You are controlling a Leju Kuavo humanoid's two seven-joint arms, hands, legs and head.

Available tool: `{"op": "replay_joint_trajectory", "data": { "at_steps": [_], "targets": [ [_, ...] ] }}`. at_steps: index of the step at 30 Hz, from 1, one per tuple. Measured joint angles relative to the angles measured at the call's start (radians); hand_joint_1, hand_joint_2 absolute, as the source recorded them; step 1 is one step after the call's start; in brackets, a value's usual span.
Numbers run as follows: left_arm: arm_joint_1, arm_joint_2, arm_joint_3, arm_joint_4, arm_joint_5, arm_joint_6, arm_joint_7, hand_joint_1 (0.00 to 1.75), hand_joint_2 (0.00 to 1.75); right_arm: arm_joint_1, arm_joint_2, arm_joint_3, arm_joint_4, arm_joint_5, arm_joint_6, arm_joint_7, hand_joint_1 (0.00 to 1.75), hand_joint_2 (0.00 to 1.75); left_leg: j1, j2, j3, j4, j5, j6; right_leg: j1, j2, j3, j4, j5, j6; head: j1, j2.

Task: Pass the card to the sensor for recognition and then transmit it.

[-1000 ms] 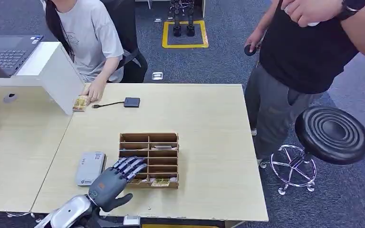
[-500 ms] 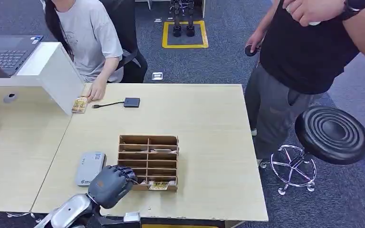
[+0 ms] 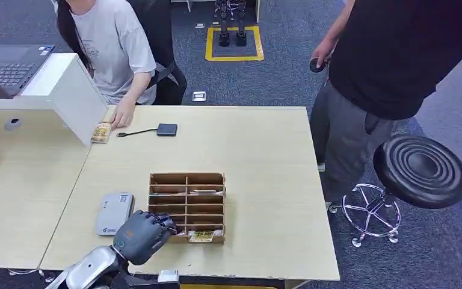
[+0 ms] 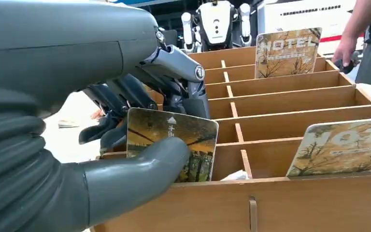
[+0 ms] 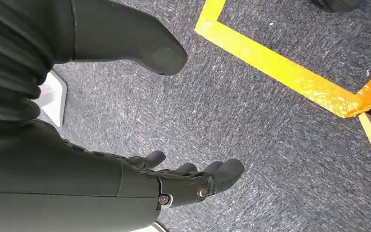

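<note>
Left wrist view: left hand (image 4: 125,145) pinches card (image 4: 174,145) at wooden organizer (image 4: 290,121); right hand (image 5: 174,183) spread.

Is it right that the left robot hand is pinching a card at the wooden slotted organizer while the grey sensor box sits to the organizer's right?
Not quite. The head view shows the grey sensor box left of the wooden slotted organizer. The left robot hand does pinch the card.
</note>
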Motion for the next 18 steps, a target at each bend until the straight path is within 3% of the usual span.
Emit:
{"op": "replay_joint_trajectory", "data": {
  "at_steps": [14, 18],
  "targets": [
    [0.0, 0.001, 0.0, 0.0, 0.014, 0.001, -0.008, 1.75, 1.75, 0.0, 0.0, 0.0, 0.0, 0.0, 0.0, 0.0, 0.0, 1.75, 0.0, 0.0, 0.0, 0.0, 0.0, 0.0, 0.0, 0.0, 0.0, 0.0, 0.0, 0.0, 0.0, 0.0],
    [0.002, 0.016, 0.011, -0.018, 0.094, 0.019, -0.052, 1.75, 1.75, 0.0, 0.001, 0.0, 0.0, -0.004, 0.0, -0.008, 0.0, 1.75, 0.0, 0.0, 0.0, 0.0, 0.0, 0.0, 0.0, 0.0, 0.0, 0.0, 0.0, 0.0, 0.0, 0.0]
  ]
}}
